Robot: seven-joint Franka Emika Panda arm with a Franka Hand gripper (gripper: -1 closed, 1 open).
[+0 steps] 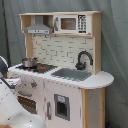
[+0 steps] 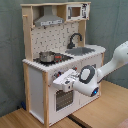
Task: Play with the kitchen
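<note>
In the first exterior view, the kitchen (image 1: 62,70) fills the middle of the frame, hood (image 1: 39,27) and microwave (image 1: 70,23) up top, black faucet (image 1: 84,60) over the grey sink (image 1: 71,74), a small pot (image 1: 29,62) on the stovetop. The white arm (image 1: 12,107) bulges in at the first exterior view's lower left, pressed close to the oven front; its end effector is hidden here. Free room lies off the rounded counter (image 1: 102,80) end at the first exterior view's right.

In the second exterior view, the arm (image 2: 107,67) reaches in from the second exterior view's right, elbow high, wrist bent towards the cabinet face. The end effector (image 2: 64,80) sits right at the front panel just under the counter edge, above the oven door (image 2: 62,99). Spread or pressed together, I cannot tell. Wooden floor (image 2: 107,107) lies open in front.
</note>
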